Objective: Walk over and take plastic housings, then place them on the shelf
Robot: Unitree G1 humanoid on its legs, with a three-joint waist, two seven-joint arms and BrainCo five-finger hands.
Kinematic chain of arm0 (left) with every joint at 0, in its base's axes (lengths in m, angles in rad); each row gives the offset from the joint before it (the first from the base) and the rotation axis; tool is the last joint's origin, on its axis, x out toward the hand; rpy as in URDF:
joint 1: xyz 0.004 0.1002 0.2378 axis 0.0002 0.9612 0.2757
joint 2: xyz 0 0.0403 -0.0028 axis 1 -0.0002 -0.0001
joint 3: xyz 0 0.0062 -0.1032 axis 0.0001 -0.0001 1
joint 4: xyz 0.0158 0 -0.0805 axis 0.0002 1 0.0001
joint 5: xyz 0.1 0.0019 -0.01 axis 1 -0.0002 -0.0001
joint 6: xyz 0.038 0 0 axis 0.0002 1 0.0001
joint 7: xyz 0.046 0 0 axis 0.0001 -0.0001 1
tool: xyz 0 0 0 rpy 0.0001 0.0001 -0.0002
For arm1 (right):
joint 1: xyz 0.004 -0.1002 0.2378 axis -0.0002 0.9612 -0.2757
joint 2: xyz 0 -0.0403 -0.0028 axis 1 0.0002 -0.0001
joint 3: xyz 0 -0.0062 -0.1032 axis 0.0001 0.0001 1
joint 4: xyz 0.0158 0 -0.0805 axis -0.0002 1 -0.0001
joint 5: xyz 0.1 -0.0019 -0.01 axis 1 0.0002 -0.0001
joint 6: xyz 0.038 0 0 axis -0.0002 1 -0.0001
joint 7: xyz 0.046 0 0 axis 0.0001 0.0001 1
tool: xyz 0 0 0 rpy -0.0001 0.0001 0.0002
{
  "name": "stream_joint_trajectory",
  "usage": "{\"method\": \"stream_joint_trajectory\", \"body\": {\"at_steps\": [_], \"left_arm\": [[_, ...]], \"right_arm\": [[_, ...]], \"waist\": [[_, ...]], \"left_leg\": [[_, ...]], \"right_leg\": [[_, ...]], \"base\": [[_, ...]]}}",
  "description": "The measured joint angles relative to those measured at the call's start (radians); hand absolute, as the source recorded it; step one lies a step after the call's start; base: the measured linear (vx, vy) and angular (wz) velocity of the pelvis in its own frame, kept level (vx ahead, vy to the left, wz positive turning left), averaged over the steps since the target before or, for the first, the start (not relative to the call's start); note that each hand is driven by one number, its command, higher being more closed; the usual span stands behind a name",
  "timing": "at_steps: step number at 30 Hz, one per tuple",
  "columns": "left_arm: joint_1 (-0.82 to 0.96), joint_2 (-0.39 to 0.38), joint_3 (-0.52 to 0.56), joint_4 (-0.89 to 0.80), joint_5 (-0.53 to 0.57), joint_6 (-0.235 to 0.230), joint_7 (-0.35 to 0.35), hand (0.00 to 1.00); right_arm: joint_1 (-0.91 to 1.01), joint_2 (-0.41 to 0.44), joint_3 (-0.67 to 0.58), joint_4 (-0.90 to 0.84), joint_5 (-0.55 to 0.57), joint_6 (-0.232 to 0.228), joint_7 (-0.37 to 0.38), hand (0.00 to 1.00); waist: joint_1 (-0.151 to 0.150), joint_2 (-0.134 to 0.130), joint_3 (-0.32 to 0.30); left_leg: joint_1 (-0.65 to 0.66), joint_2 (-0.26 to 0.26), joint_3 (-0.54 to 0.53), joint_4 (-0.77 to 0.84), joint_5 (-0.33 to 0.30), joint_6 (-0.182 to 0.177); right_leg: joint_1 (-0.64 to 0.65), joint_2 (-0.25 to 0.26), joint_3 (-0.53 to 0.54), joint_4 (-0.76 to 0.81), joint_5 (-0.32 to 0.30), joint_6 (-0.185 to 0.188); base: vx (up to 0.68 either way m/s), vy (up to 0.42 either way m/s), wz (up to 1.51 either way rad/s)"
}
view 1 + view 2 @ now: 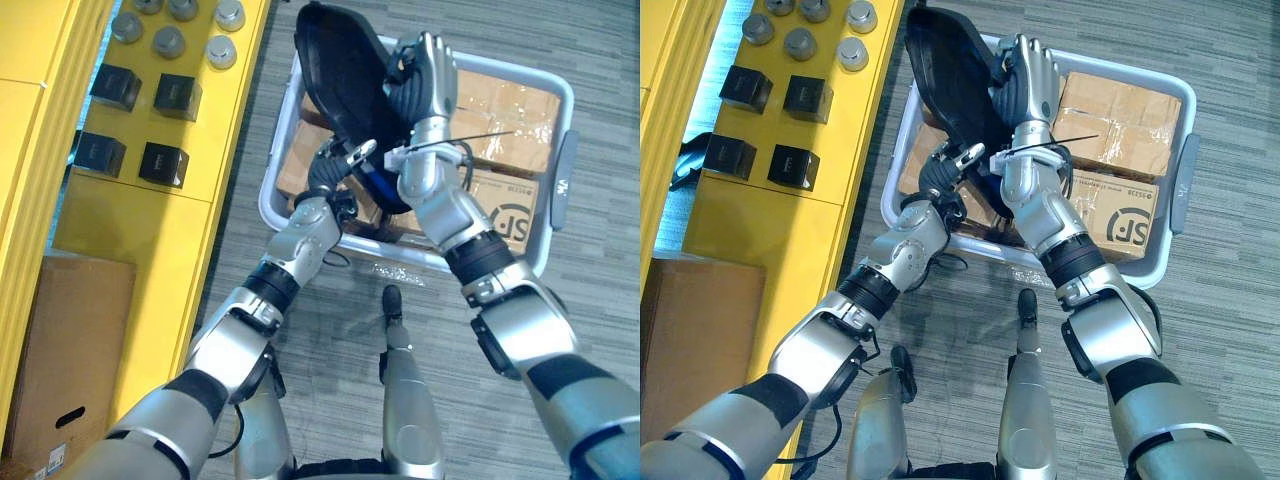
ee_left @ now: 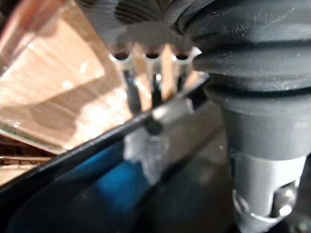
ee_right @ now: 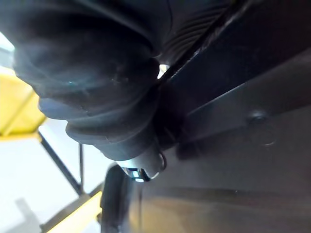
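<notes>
My right hand (image 1: 425, 85) grips the housing (image 1: 345, 70) above the bin (image 1: 571, 105); my left hand (image 1: 335, 170), I cannot tell. Shelf (image 1: 225, 120), frame left, comes next.

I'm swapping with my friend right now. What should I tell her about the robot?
Left hand and right hand: the right shut on the black housing, the left still closing on it, one at each end.
The housing is held up over the bin of cardboard boxes.
Done: housing picked up.
Left: carry it to the yellow shelf on the robot's left and set it down there.
</notes>
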Motion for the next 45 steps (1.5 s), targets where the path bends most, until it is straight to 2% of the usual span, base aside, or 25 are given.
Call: {"method": "stream_joint_trajectory", "body": {"at_steps": [2,3,15,16,18,23,26,31,35,40,45], "left_arm": [[0.0,-0.012,-0.002,-0.003,-0.02,-0.038,-0.002,0.0],[0.0,-0.014,-0.002,-0.003,-0.027,-0.043,-0.001,0.0],[0.012,-0.028,0.008,-0.003,-0.022,-0.04,0.08,0.0],[0.014,-0.028,0.008,-0.003,-0.02,-0.04,0.082,1.0],[0.024,-0.029,0.009,-0.003,0.004,-0.039,0.085,1.0],[0.04,-0.029,0.018,-0.001,-0.01,-0.051,0.067,1.0],[0.047,-0.035,0.02,-0.001,-0.115,-0.127,-0.014,1.0],[0.062,-0.049,0.039,0.0,-0.236,-0.213,-0.13,1.0],[0.091,-0.05,0.047,0.001,-0.296,-0.249,-0.212,1.0],[0.13,-0.048,0.049,0.017,-0.419,-0.311,-0.368,1.0],[0.147,-0.048,0.046,0.03,-0.443,-0.331,-0.432,1.0]], "right_arm": [[0.0,0.009,0.002,-0.001,0.0,0.0,-0.01,1.0],[0.0,0.011,0.002,-0.001,0.0,0.0,-0.01,1.0],[0.015,0.035,0.027,-0.002,0.001,0.009,-0.012,1.0],[0.019,0.036,0.027,-0.002,0.001,0.009,-0.012,1.0],[0.03,0.041,0.027,-0.002,0.001,0.009,-0.013,1.0],[0.038,0.047,0.024,-0.023,0.039,0.009,-0.016,1.0],[0.044,0.047,0.018,-0.046,0.041,0.009,-0.035,1.0],[0.061,0.064,0.021,-0.12,0.059,0.001,-0.069,1.0],[0.075,0.077,0.028,-0.143,0.06,0.0,-0.073,1.0],[0.102,0.098,0.03,-0.178,0.079,0.0,-0.074,1.0],[0.122,0.101,0.031,-0.195,0.079,0.0,-0.073,1.0]], "waist": [[-0.001,0.0,0.0],[-0.001,0.0,0.0],[-0.007,-0.002,0.0],[-0.007,-0.002,0.0],[-0.009,-0.003,0.0],[-0.017,-0.029,-0.001],[-0.018,-0.03,-0.001],[-0.02,-0.03,-0.001],[-0.021,-0.03,-0.001],[-0.021,-0.03,-0.001],[-0.024,-0.031,0.0]], "left_leg": [[0.0,0.001,0.0,0.001,-0.003,0.0],[-0.001,0.001,0.001,0.001,-0.005,0.0],[0.0,0.002,0.002,0.003,-0.009,0.0],[0.0,0.003,0.002,0.004,-0.01,0.0],[-0.001,0.005,0.002,0.012,-0.015,0.001],[0.0,0.006,0.002,0.012,-0.016,0.001],[0.001,0.006,0.003,0.012,-0.016,0.001],[0.002,0.006,0.005,0.011,-0.016,0.001],[0.005,0.006,0.008,0.011,-0.016,0.002],[0.027,0.006,0.035,0.01,-0.022,0.007],[0.035,0.006,0.043,0.011,-0.028,0.01]], "right_leg": [[0.0,0.001,0.0,-0.001,0.0,0.0],[0.001,0.001,0.001,-0.001,0.0,0.0],[0.002,0.002,0.001,-0.002,0.0,0.0],[0.003,0.002,0.001,-0.002,0.0,0.0],[0.006,0.004,0.001,-0.003,0.0,0.0],[0.006,0.004,0.002,-0.004,0.0,0.0],[0.006,0.005,0.002,-0.004,0.0,0.0],[0.006,0.005,0.004,-0.004,0.0,0.0],[0.007,0.005,0.008,-0.004,0.0,0.0],[0.008,0.005,0.03,-0.004,0.0,0.001],[0.01,0.005,0.037,-0.004,0.0,0.002]], "base": [[0.0,0.0,0.0],[-0.02,0.034,-0.02],[-0.01,0.023,0.0],[-0.03,0.032,-0.02],[-0.01,0.019,-0.01],[-0.01,0.015,0.0],[0.0,0.0,0.0],[0.0,0.0,0.0],[0.0,0.0,-0.01],[0.0,0.016,-0.12],[-0.01,0.026,-0.05]]}}
